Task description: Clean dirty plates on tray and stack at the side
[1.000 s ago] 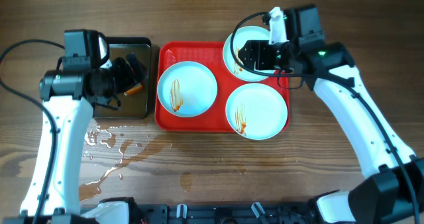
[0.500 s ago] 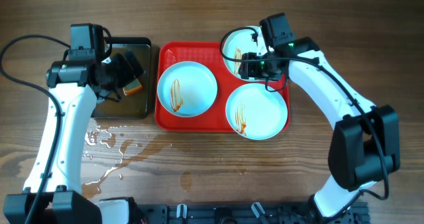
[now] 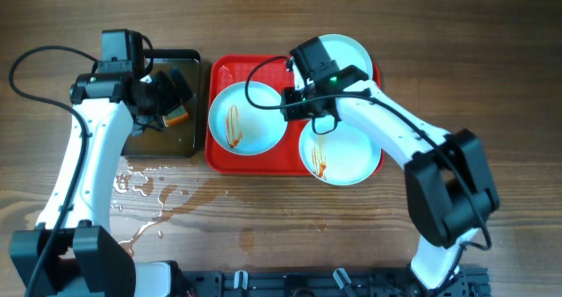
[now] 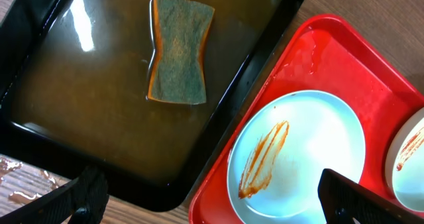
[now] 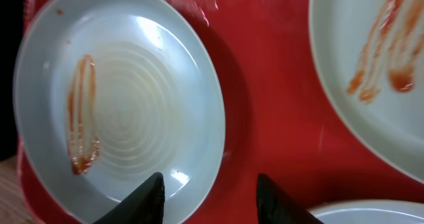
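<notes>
The red tray (image 3: 219, 74) holds three pale plates with sauce streaks: a left plate (image 3: 255, 112), a back right plate (image 3: 347, 53) and a front right plate (image 3: 351, 152). My right gripper (image 3: 295, 100) is open and empty, low over the tray. In the right wrist view its fingers (image 5: 211, 199) straddle the right rim of the left plate (image 5: 126, 98). The back right plate (image 5: 377, 71) also shows there. My left gripper (image 3: 169, 99) is open and empty above the black pan. In the left wrist view its fingers (image 4: 218, 203) hang over the pan's edge and the tray (image 4: 311, 48).
A black pan (image 3: 195, 61) of brownish water stands left of the tray, with an orange-and-green sponge (image 4: 179, 48) lying in it. Spilled water (image 3: 145, 200) spreads over the wooden table in front of the pan.
My right arm has swung left from the back right plate to the right rim of the left plate. My left arm has shifted only slightly over the pan.
</notes>
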Available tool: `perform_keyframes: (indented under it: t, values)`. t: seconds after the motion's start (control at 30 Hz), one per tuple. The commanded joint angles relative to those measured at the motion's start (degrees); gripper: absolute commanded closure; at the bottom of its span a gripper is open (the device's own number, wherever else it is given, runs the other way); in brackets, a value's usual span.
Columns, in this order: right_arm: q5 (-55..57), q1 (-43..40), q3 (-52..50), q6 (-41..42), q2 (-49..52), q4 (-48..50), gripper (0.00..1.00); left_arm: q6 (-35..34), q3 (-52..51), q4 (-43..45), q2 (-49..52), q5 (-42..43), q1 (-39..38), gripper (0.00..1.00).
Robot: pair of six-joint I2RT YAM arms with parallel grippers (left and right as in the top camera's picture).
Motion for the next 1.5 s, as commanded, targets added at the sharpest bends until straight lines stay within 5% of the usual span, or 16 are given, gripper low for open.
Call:
perform_keyframes:
  t: [0.0,0.43,0.57,0.87,1.33,1.47]
  values:
    - [-0.1,1.2,0.8,3.0,4.7,1.1,0.56,-0.5,0.8,0.6,2.1,-1.2,0.4,0.00]
    - [-0.5,1.5,0.8,8.3,9.8,4.9,0.81,-0.5,0.8,2.8,5.5,-3.8,0.4,0.00]
    - [-0.6,1.4,0.8,9.3,11.1,5.2,0.96,-0.5,0.8,3.1,6.7,-3.7,0.4,0.00]
    - [-1.2,1.4,0.8,10.4,11.1,5.3,0.96,-0.6,0.7,7.5,7.1,-3.8,0.4,0.25]
    - [-1.3,1.4,0.8,10.3,11.1,5.3,0.96,-0.3,0.7,14.4,17.4,-5.2,0.4,0.31]
    - [-1.5,1.4,0.8,10.3,11.1,5.4,0.96,-0.8,0.7,16.5,20.3,-6.1,0.4,0.44]
